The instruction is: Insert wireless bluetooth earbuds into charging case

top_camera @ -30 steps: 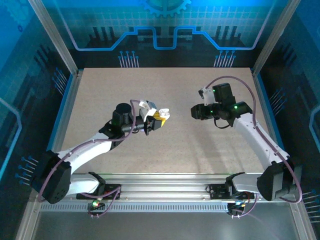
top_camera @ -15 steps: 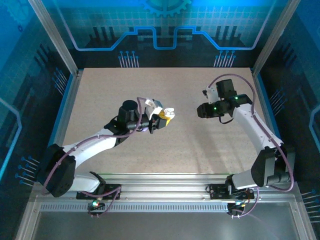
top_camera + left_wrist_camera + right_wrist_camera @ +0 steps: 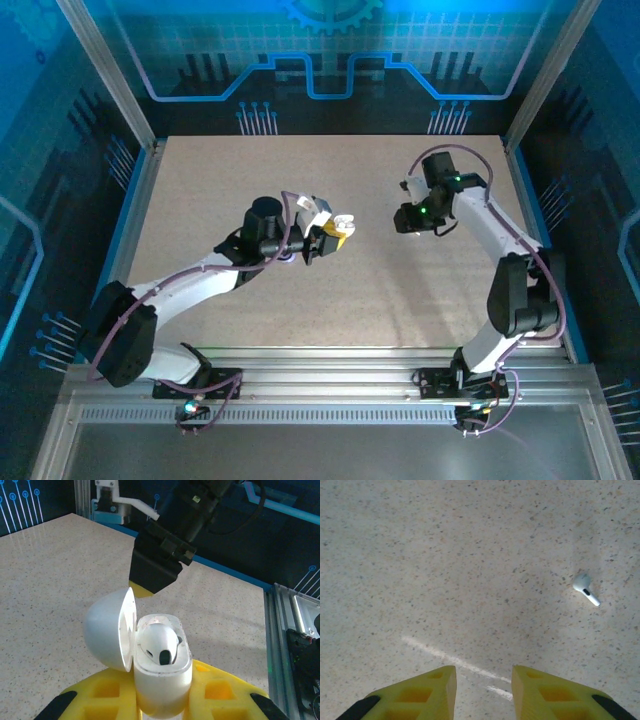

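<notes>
left gripper point(image 3: 328, 236) is clamped on the charging case point(image 3: 162, 680), holding it up around mid-table with the lid point(image 3: 107, 630) flipped open. we can see the seated earbud point(image 3: 159, 645) tucked in the case. right gripper point(image 3: 484, 690) hangs off to the right, fingers a little apart with nothing between them. the loose earbud point(image 3: 585, 589) lies on the table point(image 3: 445, 555) ahead of those fingers.

robot lab cell, aluminium frame point(image 3: 110, 75), blue circuit-print walls point(image 3: 400, 40)
</notes>
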Robot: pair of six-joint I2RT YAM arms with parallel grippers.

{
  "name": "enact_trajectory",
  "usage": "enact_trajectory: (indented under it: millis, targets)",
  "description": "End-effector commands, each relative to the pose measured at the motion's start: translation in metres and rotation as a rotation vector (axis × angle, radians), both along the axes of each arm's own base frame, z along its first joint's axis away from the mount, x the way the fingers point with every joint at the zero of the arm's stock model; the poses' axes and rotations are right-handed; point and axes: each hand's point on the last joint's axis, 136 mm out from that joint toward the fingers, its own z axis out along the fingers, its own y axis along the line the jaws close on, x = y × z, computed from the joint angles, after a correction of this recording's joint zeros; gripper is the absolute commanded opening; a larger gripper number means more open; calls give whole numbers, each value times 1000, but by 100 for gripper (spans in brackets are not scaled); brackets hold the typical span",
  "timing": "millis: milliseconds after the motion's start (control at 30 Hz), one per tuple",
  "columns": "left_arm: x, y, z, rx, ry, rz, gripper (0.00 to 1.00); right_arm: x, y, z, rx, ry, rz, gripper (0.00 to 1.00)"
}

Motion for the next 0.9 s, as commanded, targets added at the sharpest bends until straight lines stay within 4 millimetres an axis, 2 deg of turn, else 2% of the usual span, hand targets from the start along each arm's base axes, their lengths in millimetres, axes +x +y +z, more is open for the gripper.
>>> enact_trajectory:
  millis: [0, 533, 867]
  targets:
    - [3, -6, 8, 8, -39, -5, 12, 7, -15, -6, -70, 28, 8, 35]
    - [7, -11, 5, 24, -29, 3, 12, 28, -41, -55, -272, 141, 64, 39]
    - [9, -18, 3, 25, -23, -6, 12, 39, -51, -81, -358, 188, 155, 40]
